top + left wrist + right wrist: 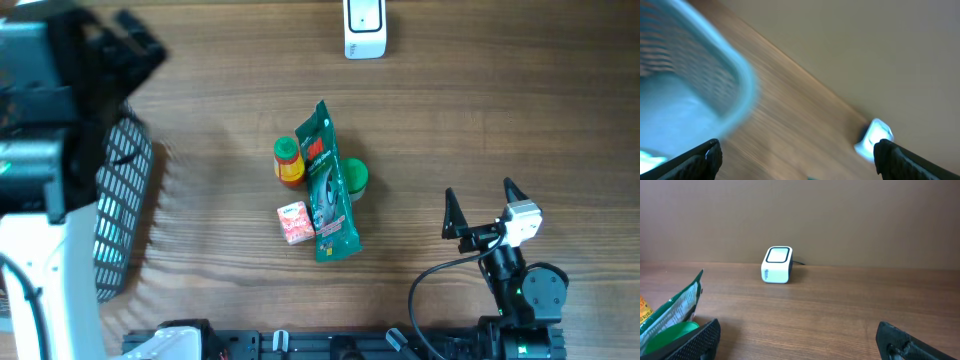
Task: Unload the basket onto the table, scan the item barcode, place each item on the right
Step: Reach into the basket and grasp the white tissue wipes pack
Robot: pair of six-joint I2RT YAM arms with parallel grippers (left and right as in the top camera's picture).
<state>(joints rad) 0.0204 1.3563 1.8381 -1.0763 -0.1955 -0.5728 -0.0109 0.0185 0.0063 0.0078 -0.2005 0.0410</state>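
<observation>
Overhead view: the scanner point(365, 30) sits at the far edge of the worktop point(500, 100), well apart from the little pile in the middle. That pile is a green pouch point(328, 190) propped up at a slant, a bottle point(288, 162) right against its left side, a small pink box point(294, 222) just beside the pouch nearer the front, and a green lid point(357, 177) poking out on the pouch's right. The right fingers point(452, 216) are spread wide at the front right with nothing between them. The left arm point(40, 120) is a big blur on the left, over a basket point(120, 210).

Left wrist view: pretty smeared, but the left fingers point(702, 159) are wide apart and empty. The basket's pale blue rim fills the upper left, and the scanner shows small near the right-hand finger.

Right wrist view: fingers open, holding nothing — scanner ahead on the worktop, pouch and lid low on the left.
</observation>
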